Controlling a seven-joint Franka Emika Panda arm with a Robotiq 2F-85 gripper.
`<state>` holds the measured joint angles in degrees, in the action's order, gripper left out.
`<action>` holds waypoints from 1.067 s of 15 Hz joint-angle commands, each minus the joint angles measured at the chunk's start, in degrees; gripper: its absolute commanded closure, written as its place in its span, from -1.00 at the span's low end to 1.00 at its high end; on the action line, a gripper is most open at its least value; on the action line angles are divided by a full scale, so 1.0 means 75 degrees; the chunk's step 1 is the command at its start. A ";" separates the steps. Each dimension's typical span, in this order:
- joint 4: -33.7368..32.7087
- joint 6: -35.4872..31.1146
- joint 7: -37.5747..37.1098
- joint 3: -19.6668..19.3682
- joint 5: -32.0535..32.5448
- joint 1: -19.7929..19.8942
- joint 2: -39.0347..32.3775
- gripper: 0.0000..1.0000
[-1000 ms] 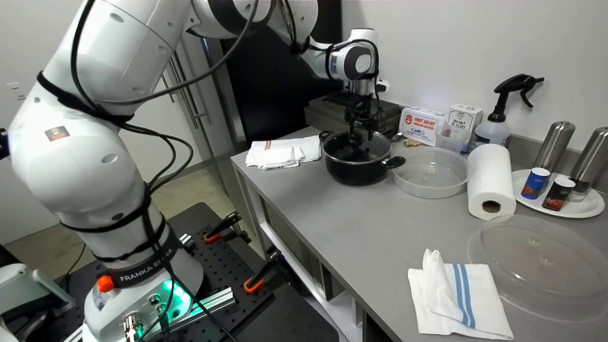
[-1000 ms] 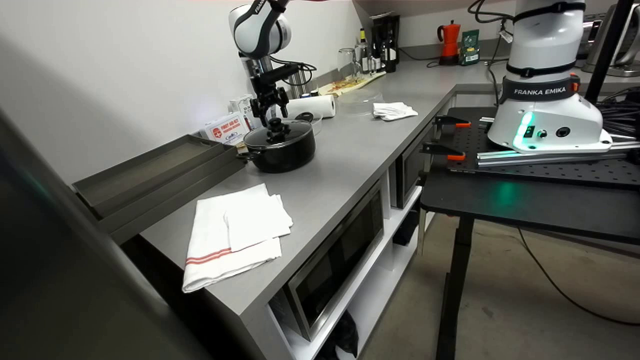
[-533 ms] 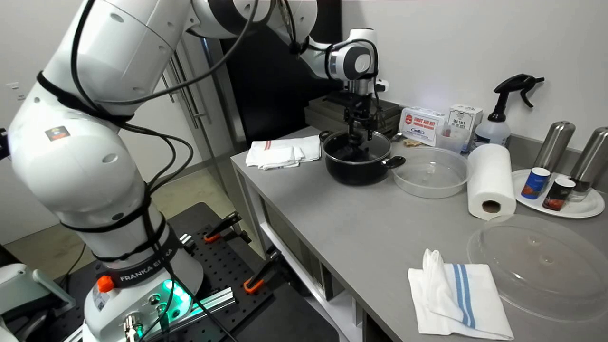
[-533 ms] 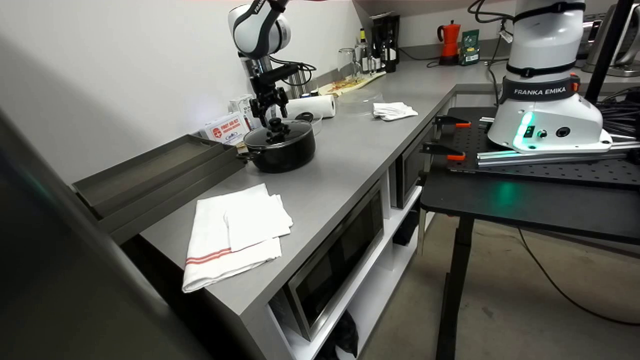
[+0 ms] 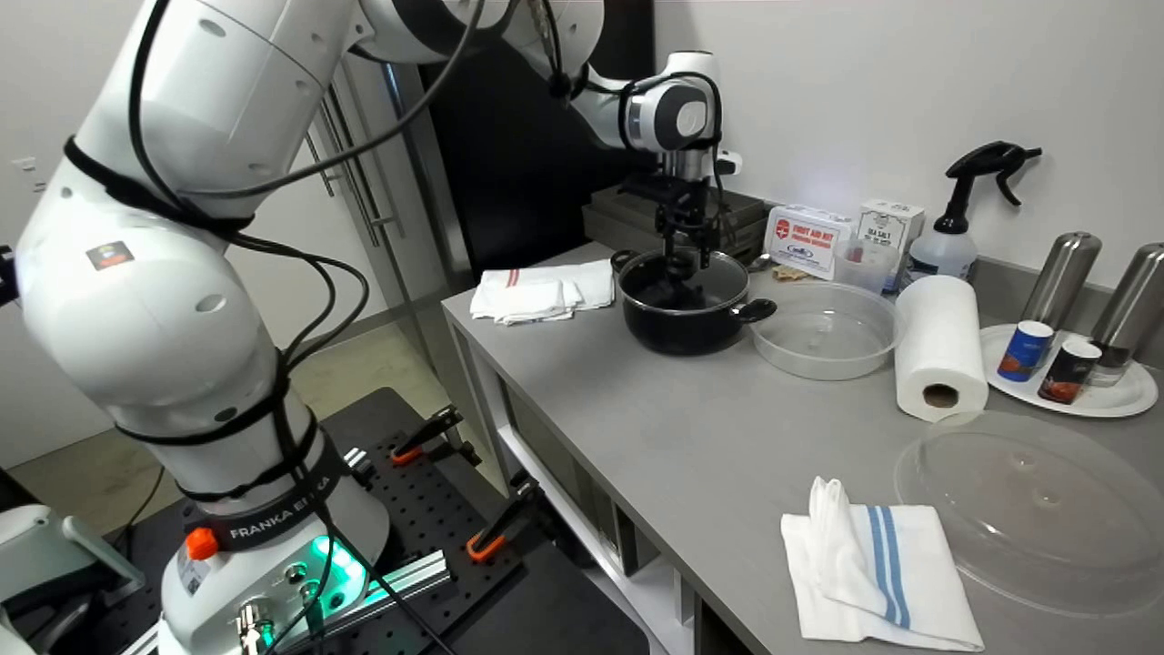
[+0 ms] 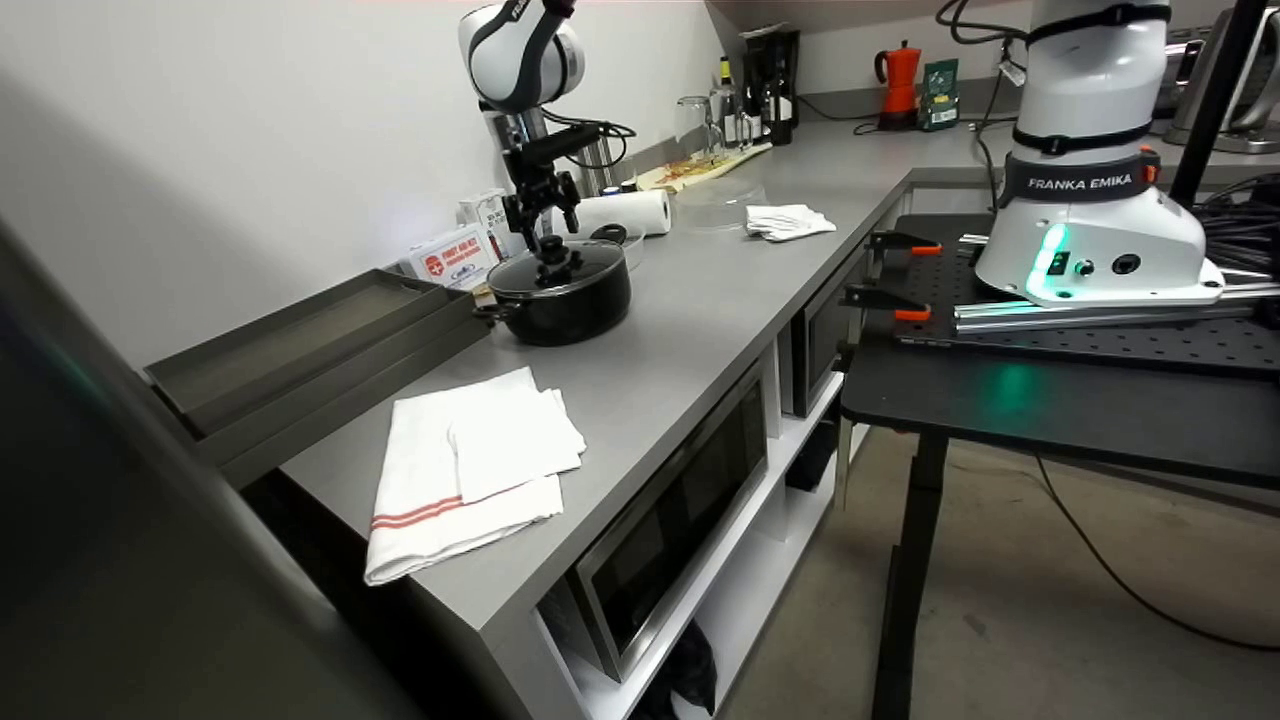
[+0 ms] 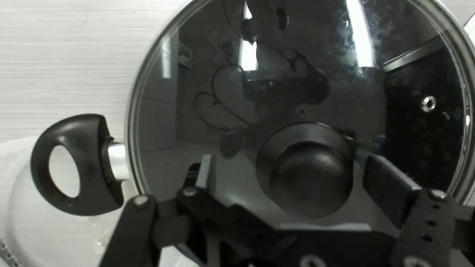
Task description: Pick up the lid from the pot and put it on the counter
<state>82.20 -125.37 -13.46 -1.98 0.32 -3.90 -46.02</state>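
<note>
The black pot (image 5: 677, 332) stands on the grey counter (image 5: 655, 428); both also show in an exterior view, pot (image 6: 580, 315) and counter (image 6: 690, 310). The glass lid (image 5: 723, 282) sits flat on the pot, its rim all round in place; it also shows in an exterior view (image 6: 603, 258). My gripper (image 5: 687, 256) points down just above the lid, also in an exterior view (image 6: 551, 232). In the wrist view my gripper (image 7: 298, 181) is open, with the lid's black knob (image 7: 311, 178) between the fingers, gaps on both sides, nearer the right finger. The height of the fingertips against the knob is unclear.
A clear round dish (image 5: 823, 341) stands beside the pot's handle. A first aid kit (image 5: 805, 238) and grey trays (image 6: 300, 345) lie behind. A red-striped towel (image 5: 544, 291), paper roll (image 5: 941, 341), blue-striped towel (image 5: 878, 573) and larger clear cover (image 5: 1046, 546) lie on the counter.
My arm and gripper have shifted very slightly sideways over the lid. The lid and the pot have not moved.
</note>
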 commanded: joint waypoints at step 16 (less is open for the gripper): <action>0.0606 0.0073 0.0136 0.0054 -0.0041 0.0015 0.0470 -1.00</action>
<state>86.97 -125.35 -13.28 -1.82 0.32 -3.90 -42.67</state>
